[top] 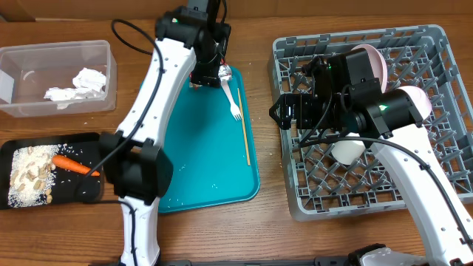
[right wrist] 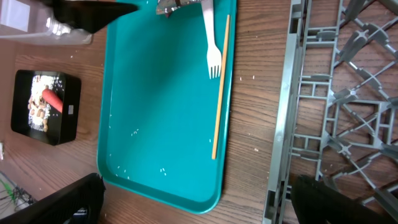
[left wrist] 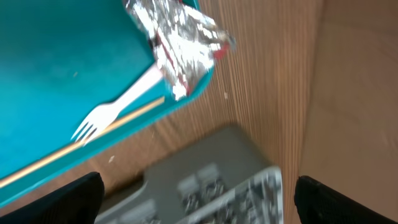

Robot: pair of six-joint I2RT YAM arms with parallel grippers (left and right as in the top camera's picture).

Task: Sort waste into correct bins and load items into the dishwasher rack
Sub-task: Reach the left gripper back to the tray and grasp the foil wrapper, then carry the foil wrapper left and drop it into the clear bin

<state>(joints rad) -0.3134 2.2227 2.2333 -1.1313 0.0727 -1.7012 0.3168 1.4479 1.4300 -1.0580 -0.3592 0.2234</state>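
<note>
The left tool [left wrist: 198,190] hangs wide and empty over the foil wrapper [left wrist: 180,43] at the teal tray's [left wrist: 56,50] top edge, upper middle of the overhead frame, probably lining up to carry it to a bin. The fork [left wrist: 115,109] lies just beside it. The right tool [right wrist: 196,186], equally wide and empty, hovers at the rack's [right wrist: 292,93] left rim.

A crinkled red-and-silver foil wrapper [left wrist: 177,43] is seen ahead of the left fingers [left wrist: 62,199], touching a flat white fork [left wrist: 118,112]. An orange carrot [top: 72,164] is laid among beige food bits [top: 29,174] in the black tray [top: 74,145].
</note>
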